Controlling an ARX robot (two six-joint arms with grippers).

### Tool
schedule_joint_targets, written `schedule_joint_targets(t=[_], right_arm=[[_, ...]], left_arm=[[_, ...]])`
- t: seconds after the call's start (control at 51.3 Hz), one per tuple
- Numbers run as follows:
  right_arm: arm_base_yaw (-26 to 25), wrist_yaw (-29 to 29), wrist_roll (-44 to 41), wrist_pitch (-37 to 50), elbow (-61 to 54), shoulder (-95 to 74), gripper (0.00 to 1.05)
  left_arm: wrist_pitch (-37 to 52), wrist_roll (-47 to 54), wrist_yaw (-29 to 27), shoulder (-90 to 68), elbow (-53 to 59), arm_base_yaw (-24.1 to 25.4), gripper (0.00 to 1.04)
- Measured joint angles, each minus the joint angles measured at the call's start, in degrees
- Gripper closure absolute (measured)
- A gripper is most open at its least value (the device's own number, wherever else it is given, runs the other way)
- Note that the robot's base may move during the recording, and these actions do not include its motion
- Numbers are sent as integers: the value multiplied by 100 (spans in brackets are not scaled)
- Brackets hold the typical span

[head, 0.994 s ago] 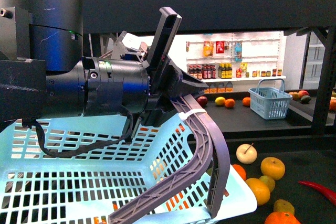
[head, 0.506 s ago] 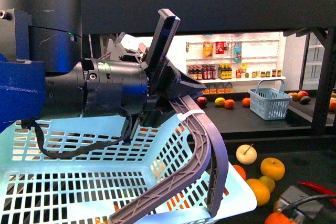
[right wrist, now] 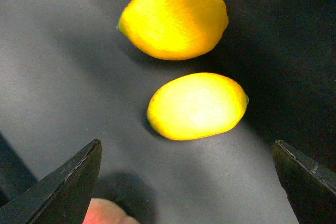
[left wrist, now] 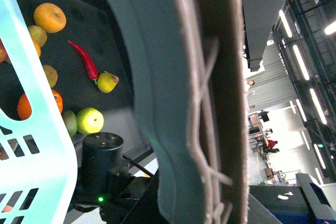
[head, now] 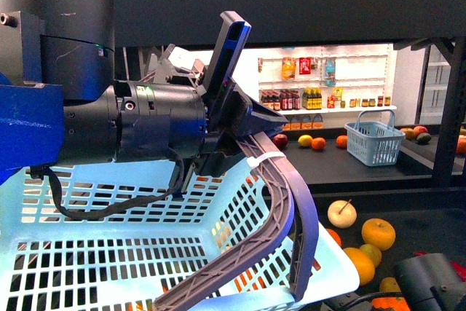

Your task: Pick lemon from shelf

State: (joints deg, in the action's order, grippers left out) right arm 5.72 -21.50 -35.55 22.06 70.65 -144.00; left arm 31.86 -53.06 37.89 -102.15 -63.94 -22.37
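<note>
STEP: approach | right claw (right wrist: pixel 186 148) wide open, empty, over near lemon (right wrist: pixel 197 106) on shelf (right wrist: pixel 58 77) | NEXT: lower, centre, close on 1 lemon.

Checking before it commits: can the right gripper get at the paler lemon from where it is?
Probably yes. The right gripper is open, its jaws set wider than the paler lemon, which lies just ahead on bare tray. The other lemon lies apart, behind it.
</note>
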Motion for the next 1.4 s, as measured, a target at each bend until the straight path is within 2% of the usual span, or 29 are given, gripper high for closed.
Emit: schedule_joint_targets(t=[0.195, 0.623, 0.799, 1.188, 1.286, 1.403], right_arm=[[96, 363, -59, -9, 560, -535, 7], [372, 535, -72, -286, 1683, -1320, 7], [369, 811, -111, -348, 2179, -1700, 7], [337, 881, -138, -494, 2651, -2076, 7], [341, 944, -138, -487, 2682, -2087, 16], [339, 938, -144, -529, 2684, -2087, 17]], left_arm=[[0, 0, 0, 0, 0, 0, 97], [0, -2, 0, 0, 0, 0, 97], [0, 0, 0, 0, 0, 0, 97], [0, 0, 0, 0, 0, 0, 97], [0, 0, 2, 0, 0, 0, 97], [0, 0, 0, 0, 0, 0, 97]])
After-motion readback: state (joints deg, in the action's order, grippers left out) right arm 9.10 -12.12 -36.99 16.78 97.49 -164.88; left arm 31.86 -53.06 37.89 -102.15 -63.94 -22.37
